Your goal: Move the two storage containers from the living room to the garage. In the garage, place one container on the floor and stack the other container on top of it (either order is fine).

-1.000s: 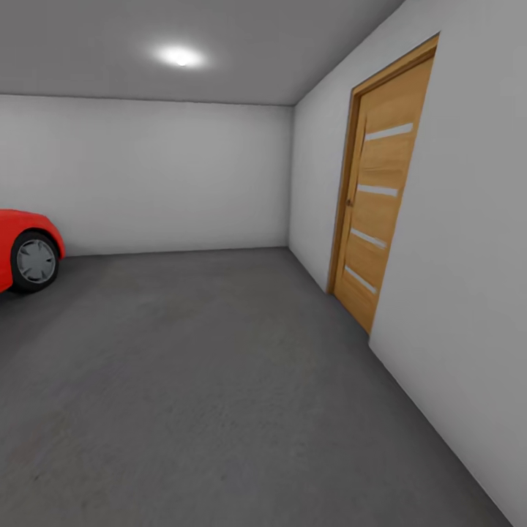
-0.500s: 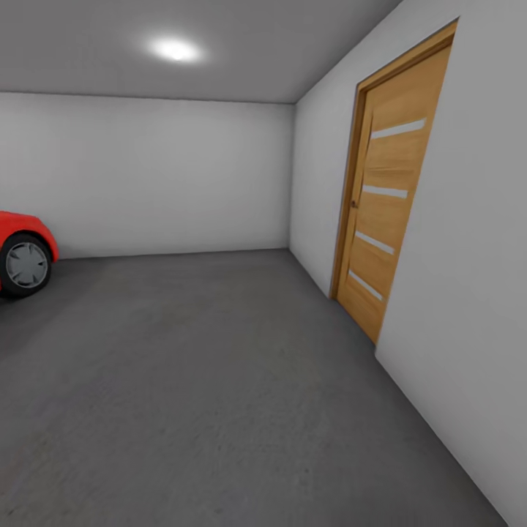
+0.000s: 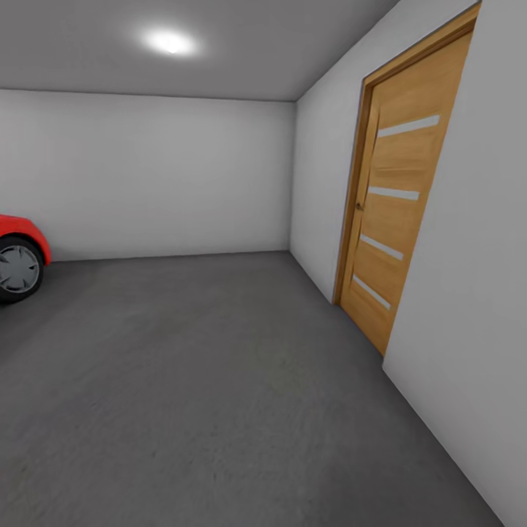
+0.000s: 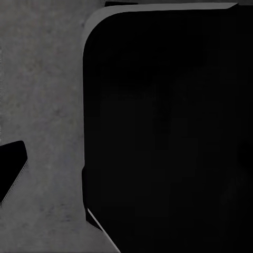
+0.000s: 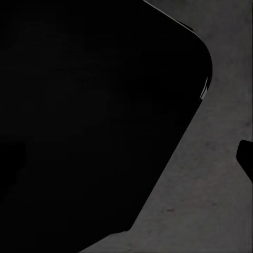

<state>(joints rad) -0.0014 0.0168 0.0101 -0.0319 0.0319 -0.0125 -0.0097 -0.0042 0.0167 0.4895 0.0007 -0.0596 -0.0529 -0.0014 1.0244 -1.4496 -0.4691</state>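
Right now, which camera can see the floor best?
The head view: the grey floor spreads wide, from the red car to the wooden door. Each wrist view shows just a strip of floor beside a big black shape.

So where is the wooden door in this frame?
In the head view the wooden door is set in the pale wall on the right side of the garage, closed, just past the far right corner, across the concrete floor from the red car.

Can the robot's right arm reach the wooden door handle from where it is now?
Probably not yet. The door stands ahead on the right wall, with bare grey floor between it and the robot. Nothing blocks the way, so rolling closer should do it.
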